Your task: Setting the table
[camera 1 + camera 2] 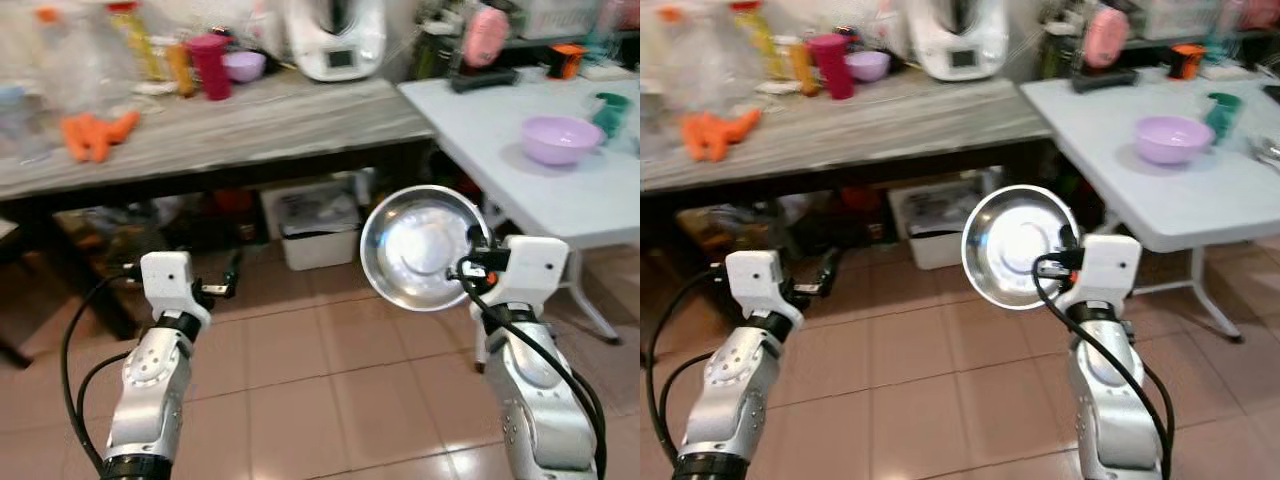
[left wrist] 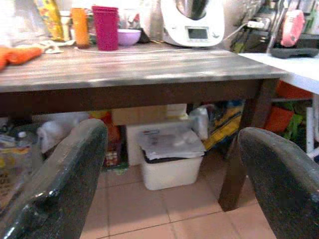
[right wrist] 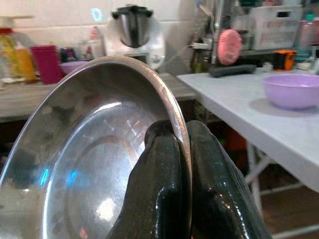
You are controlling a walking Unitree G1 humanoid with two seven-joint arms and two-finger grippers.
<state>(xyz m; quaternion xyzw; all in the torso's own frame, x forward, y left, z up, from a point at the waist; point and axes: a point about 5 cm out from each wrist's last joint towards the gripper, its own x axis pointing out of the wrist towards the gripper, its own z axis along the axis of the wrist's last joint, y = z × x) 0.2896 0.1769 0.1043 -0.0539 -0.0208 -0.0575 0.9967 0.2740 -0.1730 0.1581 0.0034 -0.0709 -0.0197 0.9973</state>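
— Pale blue worktop first, since it is the biggest thing that counts: why take it as the goal?

— A purple bowl already stands on it, with a green cup just behind the bowl, so I judge that to be the table being set. The wooden worktop beside the pale blue worktop looks more like storage: a white kitchen machine, a pink cup, bottles and orange carrots crowd it.

— And the steel plate?

— It hangs in the air just short of the pale blue worktop's near edge, higher than its top and over the tiled floor. It stands on edge, hollow side toward the robot, because the right end effector pinches the rim, one finger on each face, both pressed tight on the metal. That is a carrying hold, I'd say; the plate must be turned flat before it is set down.

— The other arm?

— The left end effector carries nothing, its fingers spread wide, held farther from the pale blue worktop, before a white bin under the wooden one. Likely kept out of the way.
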